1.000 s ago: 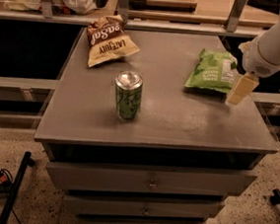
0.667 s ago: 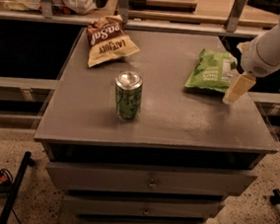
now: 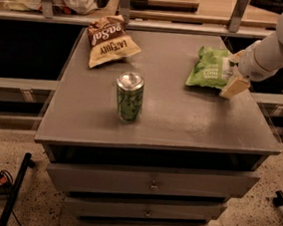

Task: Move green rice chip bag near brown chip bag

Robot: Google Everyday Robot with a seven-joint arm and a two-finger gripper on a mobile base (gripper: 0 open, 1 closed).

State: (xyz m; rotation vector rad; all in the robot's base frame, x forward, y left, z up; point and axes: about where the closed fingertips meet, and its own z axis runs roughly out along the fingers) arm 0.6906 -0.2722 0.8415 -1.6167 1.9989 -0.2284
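Note:
The green rice chip bag (image 3: 210, 67) lies flat on the right side of the grey cabinet top (image 3: 181, 119). The brown chip bag (image 3: 109, 40), brown above and cream below, lies at the back left of the top. My gripper (image 3: 234, 80) comes in from the right on a white arm and sits at the green bag's right edge, low over the surface. One cream finger (image 3: 234, 87) shows beside the bag's lower right corner.
A green drink can (image 3: 129, 96) with a silver top stands upright in the middle of the top. A shelf with metal posts (image 3: 127, 3) runs behind the cabinet. Drawers (image 3: 150, 185) are below the front edge.
The gripper has stayed at the green bag's right edge, moving slightly down and across as it closes. The green bag has shifted slightly back and left; the brown bag and can have not moved.

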